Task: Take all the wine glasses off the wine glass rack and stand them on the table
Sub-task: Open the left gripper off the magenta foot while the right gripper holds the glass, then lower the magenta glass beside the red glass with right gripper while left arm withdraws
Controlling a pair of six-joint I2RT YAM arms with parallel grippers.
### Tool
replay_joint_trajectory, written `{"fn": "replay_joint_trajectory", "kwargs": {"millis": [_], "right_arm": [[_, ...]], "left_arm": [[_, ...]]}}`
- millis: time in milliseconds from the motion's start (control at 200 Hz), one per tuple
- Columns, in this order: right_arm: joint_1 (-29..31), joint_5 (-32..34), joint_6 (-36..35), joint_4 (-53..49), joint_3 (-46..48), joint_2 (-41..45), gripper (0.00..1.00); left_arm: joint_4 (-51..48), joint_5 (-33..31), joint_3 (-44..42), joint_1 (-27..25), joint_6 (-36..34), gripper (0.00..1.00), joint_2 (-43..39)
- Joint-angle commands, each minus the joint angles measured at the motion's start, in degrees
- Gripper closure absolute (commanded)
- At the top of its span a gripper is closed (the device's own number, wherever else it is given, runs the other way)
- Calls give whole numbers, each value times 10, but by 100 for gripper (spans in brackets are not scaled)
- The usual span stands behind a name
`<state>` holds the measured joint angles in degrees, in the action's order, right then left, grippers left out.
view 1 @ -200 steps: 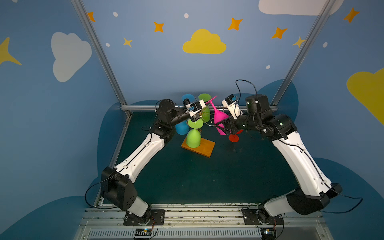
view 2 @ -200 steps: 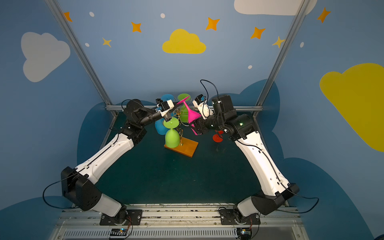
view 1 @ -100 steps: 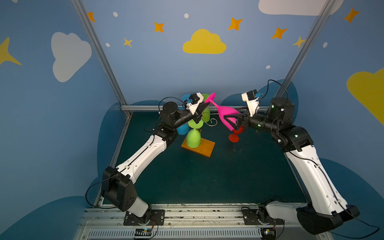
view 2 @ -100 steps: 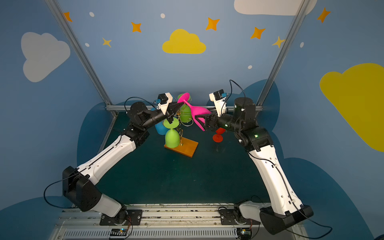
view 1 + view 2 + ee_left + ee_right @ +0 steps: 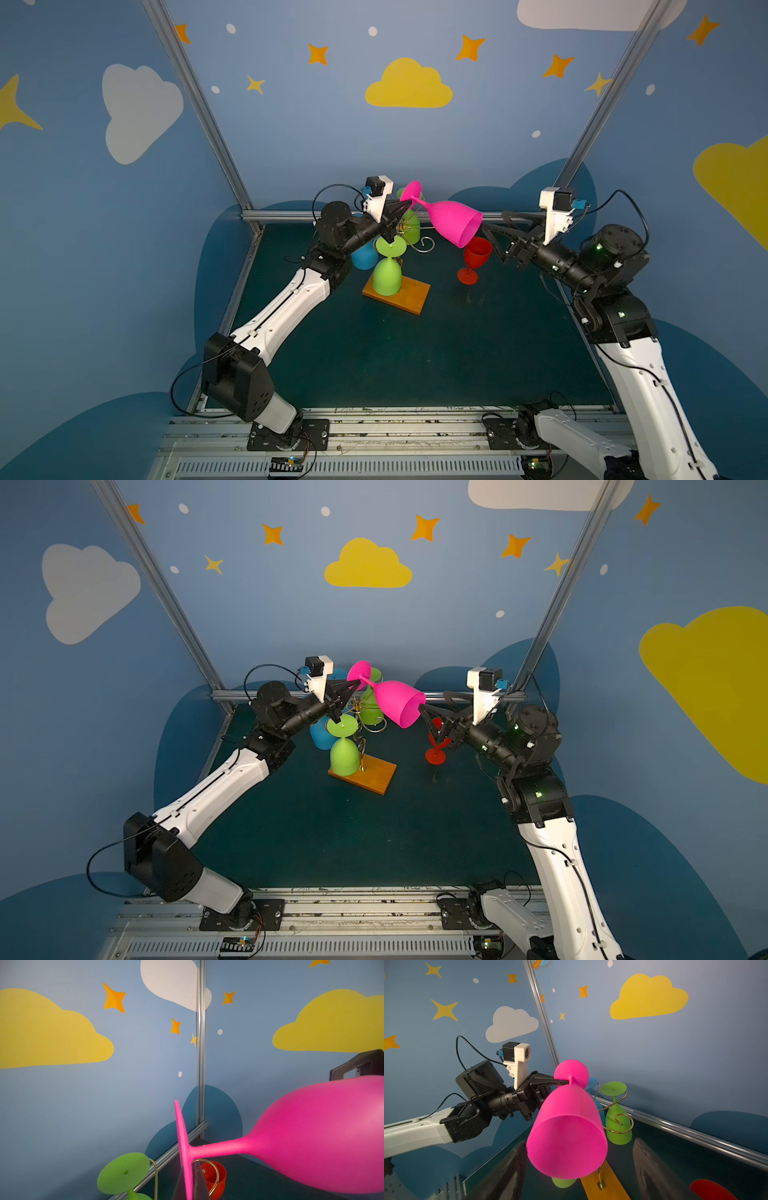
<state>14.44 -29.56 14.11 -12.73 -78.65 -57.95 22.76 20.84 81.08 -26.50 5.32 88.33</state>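
Now, at left, your left end effector [image 5: 401,206] stays pinched on the pink wine glass [image 5: 451,226] foot, clear of the wine glass rack [image 5: 409,249]. At right, your right end effector [image 5: 494,235] has released the bowl and withdrawn, spread wide: handover done.

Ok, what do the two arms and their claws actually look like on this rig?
Both arms match: white link shells with black joint housings, on black base plates bolted to a metal rail. The left claw and right claw have black, triangular tapering fingers. Above each wrist sits a white bracket carrying a black camera with a blue connector. Thin black cables loop from wrists and shoulders. Small green lights glow on the right arm.
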Motion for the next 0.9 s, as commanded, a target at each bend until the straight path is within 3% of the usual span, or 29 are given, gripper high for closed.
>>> {"fn": "replay_joint_trajectory", "kwargs": {"millis": [0, 365, 701, 896], "right_arm": [[-1, 16, 11, -2, 10, -11, 24], [37, 2, 43, 26, -14, -83, 44], [73, 20, 39, 18, -51, -124, 100], [73, 34, 40, 21, -53, -120, 100]], "left_arm": [[16, 10, -3, 4, 23, 97, -9], [25, 13, -11, 7, 37, 97, -7], [21, 13, -13, 7, 35, 97, -7], [21, 6, -18, 9, 32, 96, -10]]}}
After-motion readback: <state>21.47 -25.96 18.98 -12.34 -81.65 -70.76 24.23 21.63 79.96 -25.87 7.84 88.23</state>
